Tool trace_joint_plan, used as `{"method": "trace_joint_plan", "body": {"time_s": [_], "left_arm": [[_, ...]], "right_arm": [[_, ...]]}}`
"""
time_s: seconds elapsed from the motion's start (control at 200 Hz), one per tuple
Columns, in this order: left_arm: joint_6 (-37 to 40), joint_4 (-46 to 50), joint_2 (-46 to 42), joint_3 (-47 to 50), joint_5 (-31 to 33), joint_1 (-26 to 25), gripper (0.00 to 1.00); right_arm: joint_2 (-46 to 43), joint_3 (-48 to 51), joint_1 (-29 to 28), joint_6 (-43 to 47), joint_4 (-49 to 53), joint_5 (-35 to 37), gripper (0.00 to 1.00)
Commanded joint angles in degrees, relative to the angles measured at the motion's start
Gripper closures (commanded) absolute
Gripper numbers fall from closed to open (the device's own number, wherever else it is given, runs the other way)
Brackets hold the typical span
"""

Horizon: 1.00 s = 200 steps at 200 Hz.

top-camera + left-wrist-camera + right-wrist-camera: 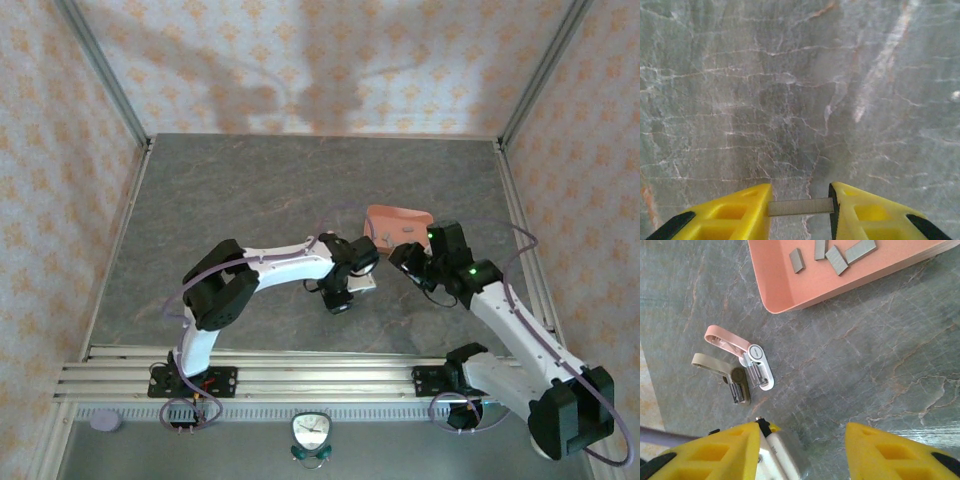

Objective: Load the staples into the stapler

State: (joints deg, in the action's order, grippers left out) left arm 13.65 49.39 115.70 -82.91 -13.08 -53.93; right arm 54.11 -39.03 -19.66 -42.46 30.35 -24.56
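Left gripper is pinching one staple strip crosswise between its fingers, with grey table underneath. More staples lie in the pink tray. The stapler lies open just off the tray's corner, ahead of my right gripper, whose fingers stand apart. I reckon this is the carry. Next, I line the strip up lengthwise with the open channel and lower it gently.
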Motion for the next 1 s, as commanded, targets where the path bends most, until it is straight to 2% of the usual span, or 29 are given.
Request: {"method": "trace_joint_plan", "body": {"time_s": [0.0,0.25,0.42,0.541,0.781,0.996], "left_arm": [[-1.8,0.4,1.6,-1.8,3.4,-0.7,0.63],[-1.8,0.5,3.3,-1.9,4.6,-0.7,0.61],[-3.1,-0.2,1.7,-2.1,5.5,-0.7,0.49],[-2.8,-0.2,0.3,-2.3,5.9,-0.8,0.44],[-3.0,-2.3,-5.9,-0.6,7.1,-0.8,0.39],[-6.7,-5.9,-16.9,6.0,8.9,0.1,0.35]], "right_arm": [[-1.4,1.0,0.2,-0.6,2.7,3.4,0.52],[-1.5,0.7,0.2,0.6,4.7,4.1,0.51],[-1.3,-0.1,0.2,1.9,5.7,3.6,0.51],[-0.8,-0.7,0.3,2.9,6.4,3.2,0.5],[1.4,-2.4,-0.2,5.0,8.3,3.2,0.49],[5.6,-5.8,-3.7,6.9,10.5,5.7,0.5]]}}
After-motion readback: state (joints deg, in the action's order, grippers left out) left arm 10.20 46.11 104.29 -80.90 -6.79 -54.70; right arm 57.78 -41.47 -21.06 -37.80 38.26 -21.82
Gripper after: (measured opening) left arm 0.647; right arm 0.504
